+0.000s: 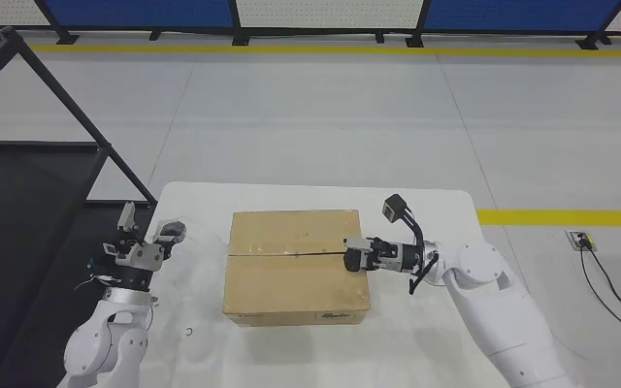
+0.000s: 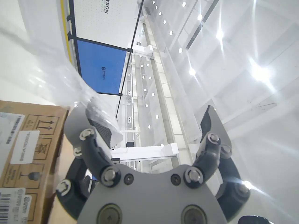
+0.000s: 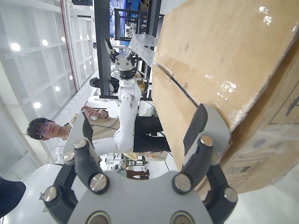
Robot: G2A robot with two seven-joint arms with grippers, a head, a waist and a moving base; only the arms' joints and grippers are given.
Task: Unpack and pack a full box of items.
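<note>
A closed brown cardboard box sits in the middle of the white table, its flaps meeting at a middle seam with glossy clear tape on top. My right gripper is at the box's right end by the seam, open. In the right wrist view, one pad lies against the top edge of the box. My left gripper stands left of the box, pointing up and open. A strip of clear tape clings to one of its fingers. The box's labelled side is beside it.
A black metal rack stands off the table's left edge. A small ring lies on the table in front of the box's left corner. Bare tabletop lies on either side of the box and along the front.
</note>
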